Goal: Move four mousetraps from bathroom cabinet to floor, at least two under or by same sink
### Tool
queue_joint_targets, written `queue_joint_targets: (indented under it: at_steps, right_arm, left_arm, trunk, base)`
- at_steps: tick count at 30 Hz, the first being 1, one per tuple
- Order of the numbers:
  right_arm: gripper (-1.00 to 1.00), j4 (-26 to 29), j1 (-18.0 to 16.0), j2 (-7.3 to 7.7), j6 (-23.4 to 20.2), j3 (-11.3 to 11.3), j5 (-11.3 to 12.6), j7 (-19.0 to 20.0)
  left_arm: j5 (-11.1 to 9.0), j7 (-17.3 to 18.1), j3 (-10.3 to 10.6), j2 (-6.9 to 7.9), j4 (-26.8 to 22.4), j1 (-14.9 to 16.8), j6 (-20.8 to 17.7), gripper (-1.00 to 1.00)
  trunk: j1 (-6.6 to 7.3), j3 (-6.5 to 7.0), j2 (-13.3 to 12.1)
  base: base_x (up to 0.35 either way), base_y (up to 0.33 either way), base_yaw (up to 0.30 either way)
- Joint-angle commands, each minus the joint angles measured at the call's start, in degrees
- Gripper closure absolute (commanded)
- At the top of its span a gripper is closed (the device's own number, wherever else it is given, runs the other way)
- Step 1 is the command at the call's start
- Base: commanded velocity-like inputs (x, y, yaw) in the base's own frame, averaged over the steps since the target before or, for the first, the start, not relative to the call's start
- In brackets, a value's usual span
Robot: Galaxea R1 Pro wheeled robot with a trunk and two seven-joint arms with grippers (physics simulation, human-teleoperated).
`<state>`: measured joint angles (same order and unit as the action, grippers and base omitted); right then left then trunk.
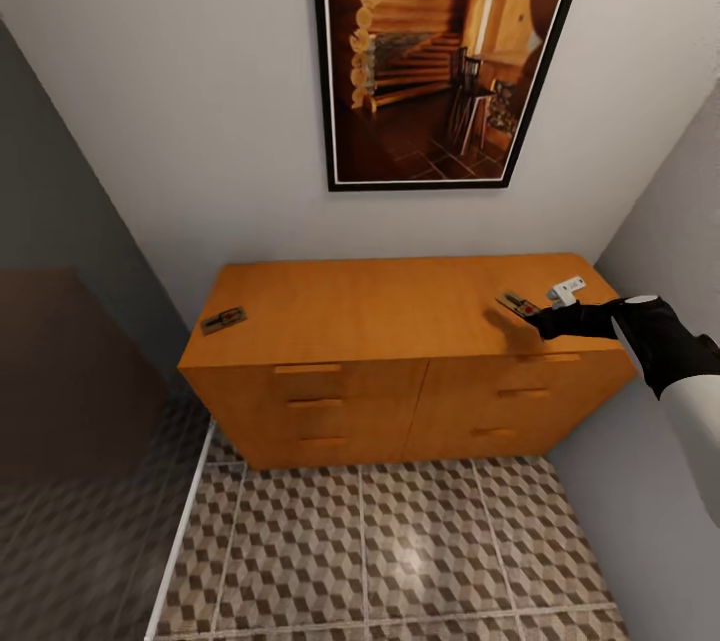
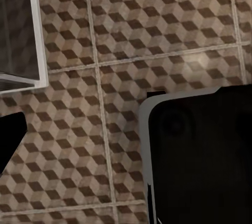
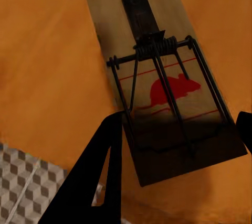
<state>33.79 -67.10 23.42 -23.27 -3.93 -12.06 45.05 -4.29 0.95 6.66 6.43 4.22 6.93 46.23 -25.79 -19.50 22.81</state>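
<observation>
mousetrap in my right gripper: a mousetrap (image 1: 518, 302) was held above the cabinet top, right of centre in the head view; in the right wrist view this trap (image 3: 163, 77) showed its wire parts and a red mouse print.
second mousetrap: another trap (image 1: 223, 320) lay at the left end of the cabinet top, well apart from the first.
cabinet: the orange-brown cabinet (image 1: 380, 391) stood against the wall at mid-frame, drawer fronts facing me.
right gripper: my right gripper (image 3: 178, 135) hung over the near end of the trap, fingers on either side of the board, the trap clasped between them.
left gripper: i could not tell how its fingers stood; the left wrist view gave only dark shapes over the tiles.
bathroom floor: cube-patterned tiles (image 1: 400, 551) filled the lower part of the head view.
white object: small, part of my right gripper, beside the trap.
picture: framed, on the wall above (image 1: 450, 51).
</observation>
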Motion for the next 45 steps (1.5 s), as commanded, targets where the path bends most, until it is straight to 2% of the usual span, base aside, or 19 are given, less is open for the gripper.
queue_joint_targets:
  at_steps: [1, 30, 45]
  right_arm:
    - [1.00, 0.1, 0.0, 0.05, -0.2, -0.1, -0.3, 0.2]
    - [1.00, -0.2, 0.0, -0.04, 0.0, -0.2, -0.2, 0.1]
    - [1.00, -0.5, 0.0, -0.11, 0.0, -0.2, -0.2, 0.1]
  left_arm:
    - [-0.5, 0.1, 0.5, -0.01, 0.2, 0.1, 0.3, -1.00]
    - [-0.5, 0.1, 0.5, -0.01, 0.2, 0.1, 0.3, -1.00]
    - [-0.5, 0.1, 0.5, -0.01, 0.2, 0.1, 0.3, -1.00]
  trunk:
    - [0.00, -0.10, 0.1]
    - [0.00, -0.10, 0.1]
    - [0.00, -0.10, 0.1]
  base:
    - [-0.321, 0.000, 0.000]
    - [-0.307, 0.000, 0.000]
    - [-0.069, 0.000, 0.000]
